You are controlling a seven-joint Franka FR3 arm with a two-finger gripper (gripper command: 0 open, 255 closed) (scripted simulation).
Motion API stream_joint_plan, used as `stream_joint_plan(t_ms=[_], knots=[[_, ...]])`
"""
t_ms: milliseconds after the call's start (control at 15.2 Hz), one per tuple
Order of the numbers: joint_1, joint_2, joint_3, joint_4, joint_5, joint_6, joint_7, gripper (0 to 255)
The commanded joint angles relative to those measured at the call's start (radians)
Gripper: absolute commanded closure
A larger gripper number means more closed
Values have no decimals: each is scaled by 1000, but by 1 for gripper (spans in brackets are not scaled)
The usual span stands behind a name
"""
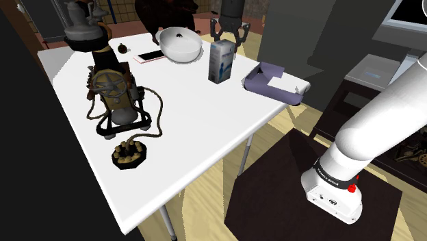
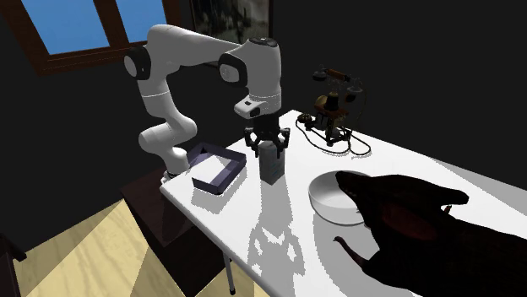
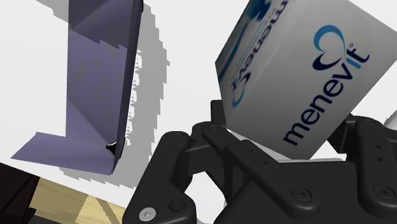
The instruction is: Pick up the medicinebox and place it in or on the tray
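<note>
Inspecting, found the tool (image 1: 230,34) spread wide astride the upright medicinebox (image 1: 221,63), near the tray (image 1: 257,82) at the surface's (image 1: 198,130) stand-side corner. Judged liable to topple it if closed high or off-centre.

Shoulder view: high, just beside and behind the stand (image 1: 274,192), facing down over the white table (image 1: 198,137). The arm (image 1: 383,123) sits near the lens at lower right. Mid range.

Second exterior view: raised, across the table from the arm, facing back at it. A dark figure (image 2: 422,228) is very close at lower right. Roughly opposite the shoulder view.

Wrist view: very near, looking along the gripper (image 3: 287,153) at the tabletop.

The 2 outer views share table, medicine box (image 1: 221,61), tray (image 1: 256,79), bowl (image 1: 179,44) and old telephone (image 1: 113,96). All 3 share box and tray.
</note>
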Motion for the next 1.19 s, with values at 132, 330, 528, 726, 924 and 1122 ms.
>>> stream_joint_plan(t_ms=[132,330,528,726,924,1122], knots=[[0,0,0,0,0,0,0,255],[0,0,0,0,0,0,0,255],[0,3,0,30,-1,-27,1,255],[-1,11,0,79,-3,-68,3,255],[-1,21,0,130,-6,-110,6,255],[-1,33,1,185,-9,-153,9,255]])
